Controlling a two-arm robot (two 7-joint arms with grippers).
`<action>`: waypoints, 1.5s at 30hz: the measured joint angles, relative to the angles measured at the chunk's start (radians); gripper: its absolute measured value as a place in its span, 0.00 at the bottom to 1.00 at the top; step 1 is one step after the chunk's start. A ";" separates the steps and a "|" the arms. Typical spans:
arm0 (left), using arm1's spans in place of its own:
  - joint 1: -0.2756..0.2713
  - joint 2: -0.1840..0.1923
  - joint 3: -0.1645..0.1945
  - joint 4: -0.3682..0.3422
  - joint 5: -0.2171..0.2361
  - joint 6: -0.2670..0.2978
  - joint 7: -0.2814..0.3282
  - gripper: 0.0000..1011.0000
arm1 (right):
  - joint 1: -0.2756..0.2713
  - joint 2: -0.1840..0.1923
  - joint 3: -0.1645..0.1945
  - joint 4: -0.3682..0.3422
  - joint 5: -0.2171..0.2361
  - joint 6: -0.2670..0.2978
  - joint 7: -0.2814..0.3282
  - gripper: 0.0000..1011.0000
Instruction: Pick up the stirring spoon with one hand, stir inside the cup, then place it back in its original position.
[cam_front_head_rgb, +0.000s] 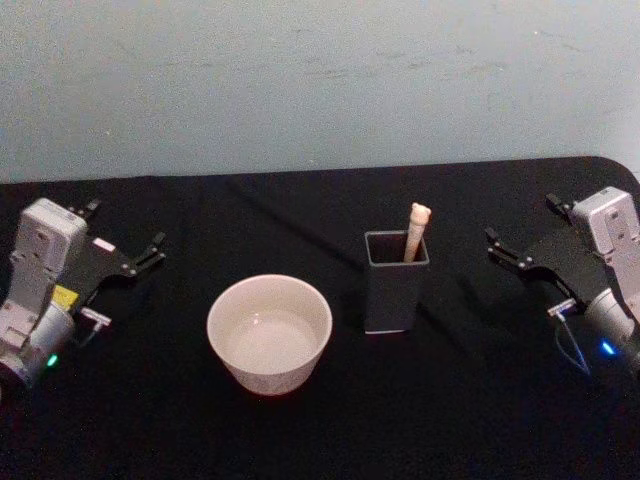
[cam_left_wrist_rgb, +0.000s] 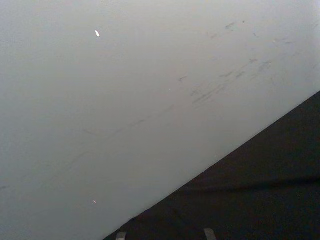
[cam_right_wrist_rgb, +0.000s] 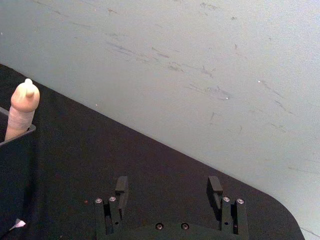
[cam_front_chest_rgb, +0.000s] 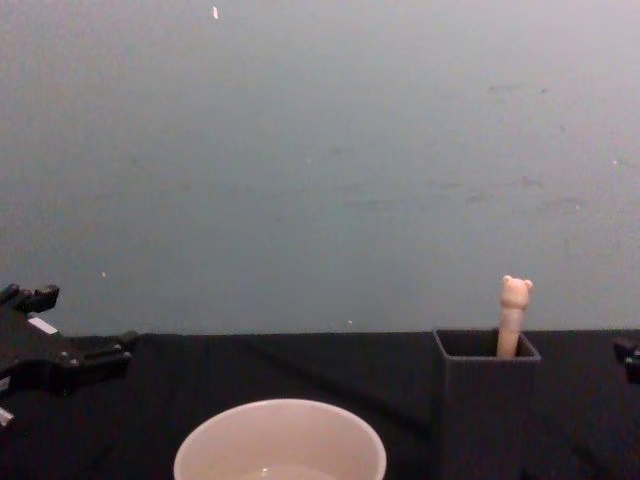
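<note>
Peach stirring spoon (cam_front_chest_rgb: 512, 318) in holder (cam_front_chest_rgb: 485, 405); chest: prob. bear-eared.

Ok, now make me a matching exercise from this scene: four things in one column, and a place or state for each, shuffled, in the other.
Things
1. stirring spoon
2. cup
3. left gripper
4. right gripper

Places or states
A. on the table, left of the dark holder
B. fingers open, empty, at the table's right side
C. standing in the dark holder, bear head up
D. fingers open, empty, at the table's left side

Pairs: 1-C, 2-A, 3-D, 4-B
</note>
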 joint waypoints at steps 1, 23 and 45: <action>0.000 0.000 0.000 0.000 0.000 0.000 0.000 0.99 | 0.000 0.000 0.000 0.000 0.000 0.000 0.000 0.99; 0.000 0.000 0.000 0.000 0.000 0.000 0.000 0.99 | 0.000 0.000 0.000 0.000 0.000 0.000 0.000 0.99; 0.000 0.000 0.000 0.000 0.000 0.000 0.000 0.99 | 0.000 0.000 0.000 0.000 0.000 0.000 0.000 0.99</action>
